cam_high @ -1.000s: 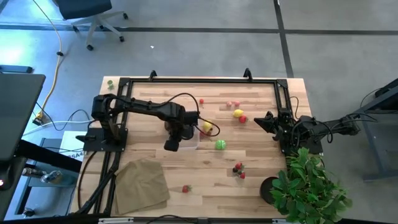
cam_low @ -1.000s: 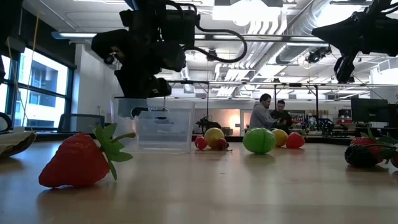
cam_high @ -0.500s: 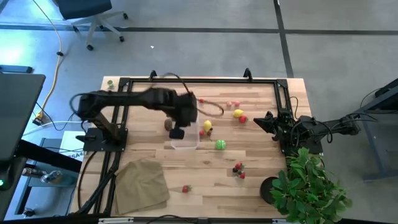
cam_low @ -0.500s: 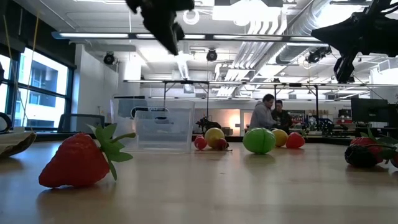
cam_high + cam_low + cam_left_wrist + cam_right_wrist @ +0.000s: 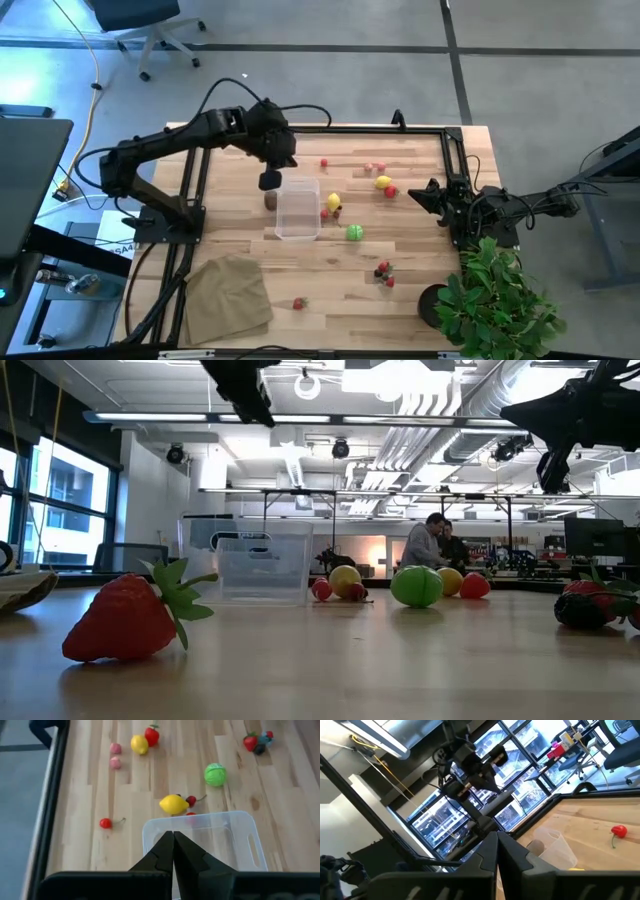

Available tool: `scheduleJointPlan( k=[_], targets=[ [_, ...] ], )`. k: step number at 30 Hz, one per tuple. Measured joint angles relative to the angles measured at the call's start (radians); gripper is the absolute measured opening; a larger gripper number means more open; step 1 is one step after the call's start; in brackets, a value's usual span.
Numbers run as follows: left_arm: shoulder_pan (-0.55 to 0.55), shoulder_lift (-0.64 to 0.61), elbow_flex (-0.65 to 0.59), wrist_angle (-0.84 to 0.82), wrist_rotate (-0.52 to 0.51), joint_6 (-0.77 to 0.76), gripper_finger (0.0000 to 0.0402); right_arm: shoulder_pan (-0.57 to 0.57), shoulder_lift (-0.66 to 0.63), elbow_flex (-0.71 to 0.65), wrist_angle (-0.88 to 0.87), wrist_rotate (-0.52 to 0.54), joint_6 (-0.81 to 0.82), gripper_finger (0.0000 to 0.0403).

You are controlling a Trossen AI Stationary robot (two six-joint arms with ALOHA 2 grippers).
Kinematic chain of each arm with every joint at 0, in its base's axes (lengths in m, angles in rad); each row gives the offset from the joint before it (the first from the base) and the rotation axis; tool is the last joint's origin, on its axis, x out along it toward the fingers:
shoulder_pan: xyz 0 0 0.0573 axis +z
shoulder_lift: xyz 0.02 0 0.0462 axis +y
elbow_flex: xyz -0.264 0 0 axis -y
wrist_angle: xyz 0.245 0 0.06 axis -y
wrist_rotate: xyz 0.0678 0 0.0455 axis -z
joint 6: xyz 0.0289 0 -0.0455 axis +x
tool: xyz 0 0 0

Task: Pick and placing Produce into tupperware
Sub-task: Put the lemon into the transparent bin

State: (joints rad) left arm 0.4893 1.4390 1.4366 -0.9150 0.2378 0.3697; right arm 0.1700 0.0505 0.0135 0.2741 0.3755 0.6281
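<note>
Lifted clear since a second ago, the left gripper [image 5: 270, 180] has gone from low over the tub [image 5: 297, 208] to high above its far end, and it now hangs over the table [image 5: 420, 290] near the kiwi [image 5: 270, 200]. Its jaws are pressed together and carry nothing; the wrist view shows the two fingers [image 5: 165, 855] meeting in a point over the tub's inside. The tub looks empty. All the produce lies outside it: a lemon [image 5: 173, 804] with a cherry [image 5: 191, 800] just beside the tub, a green ball [image 5: 215, 774] a little further off, a second lemon [image 5: 139, 744] with a strawberry [image 5: 151, 735] towards the back, a lone cherry [image 5: 105, 823], and more berries [image 5: 384, 272] toward the front. The right gripper [image 5: 425, 192] waits shut at the table's right edge. I judge the step in hand to be choosing a first fruit. To do it well, open the jaws before descending, come straight down over the near lemon, straddle its narrow waist so it cannot roll, and keep clear of the tub wall so the tub is not shoved.
</note>
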Motion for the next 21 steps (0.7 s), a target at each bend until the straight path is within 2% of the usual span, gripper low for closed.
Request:
scheduleJointPlan(
  k=[8, 13, 17, 21],
  targets=[
    [0.021, -0.072, -0.237, 0.152, 0.078, 0.027, 0.0001, 0.0, 0.0, 0.006, -0.006, 0.014, -0.002, 0.0],
    [0.021, -0.167, -0.367, 0.259, 0.104, -0.004, 0.0001, 0.0, 0.0, 0.073, -0.039, 0.044, -0.098, 0.0002],
    [0.021, -0.238, -0.427, 0.298, 0.089, -0.021, 0.0001, 0.0, 0.002, 0.185, -0.237, 0.139, -0.14, 0.0019],
    [0.021, -0.26, -0.442, 0.297, 0.085, -0.034, 0.0001, 0.0, 0.019, 0.319, -0.471, 0.212, -0.139, 0.0054]
  ],
)
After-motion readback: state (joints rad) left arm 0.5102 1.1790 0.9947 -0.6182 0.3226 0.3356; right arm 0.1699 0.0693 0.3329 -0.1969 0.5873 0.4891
